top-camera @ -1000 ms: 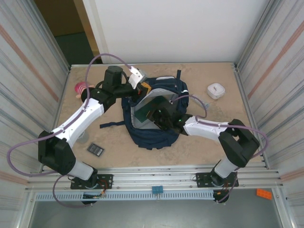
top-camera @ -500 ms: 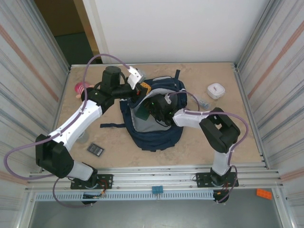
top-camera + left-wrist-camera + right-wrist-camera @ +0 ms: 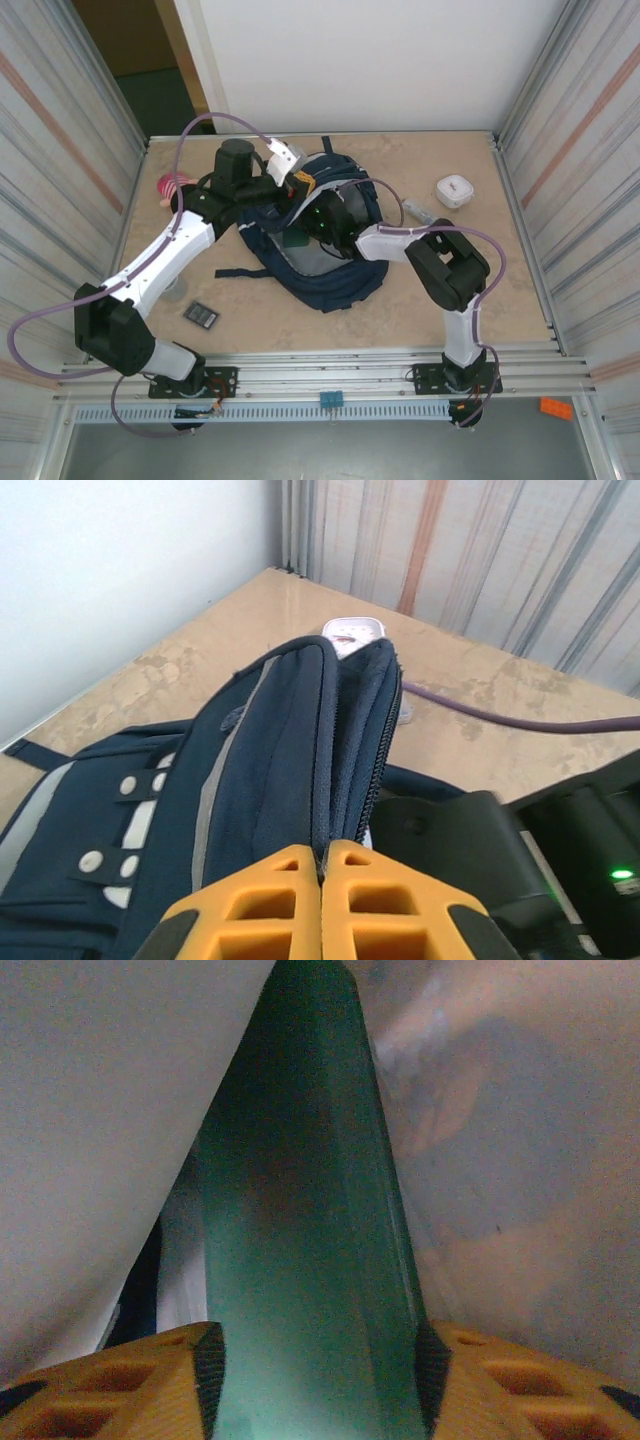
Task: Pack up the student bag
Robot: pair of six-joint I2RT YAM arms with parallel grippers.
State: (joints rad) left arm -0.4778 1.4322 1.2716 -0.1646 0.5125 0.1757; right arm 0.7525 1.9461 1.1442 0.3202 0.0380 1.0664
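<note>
The navy-blue student bag (image 3: 335, 275) lies mid-table with its mouth held open. My left gripper (image 3: 297, 181) is shut on the bag's zipper edge (image 3: 345, 740) at the top rim; in the left wrist view the orange fingers (image 3: 270, 905) pinch the fabric fold. My right gripper (image 3: 318, 222) is pushed inside the bag's opening, half open at a dark green flat book-like object (image 3: 300, 1250). The bag's pale grey lining (image 3: 100, 1110) surrounds the green object on both sides in the right wrist view. A corner of the green object (image 3: 296, 238) shows inside the bag mouth.
A white square box (image 3: 454, 190) sits at the back right, with a small clear item (image 3: 418, 209) beside it. A pink doll-like toy (image 3: 170, 187) lies at the far left. A small dark calculator (image 3: 201, 314) rests front left. A loose strap (image 3: 232, 271) trails left from the bag.
The right gripper has pushed the green object further up and left into the bag. The bag itself has shifted and turned, and its top strap now points toward the back wall.
</note>
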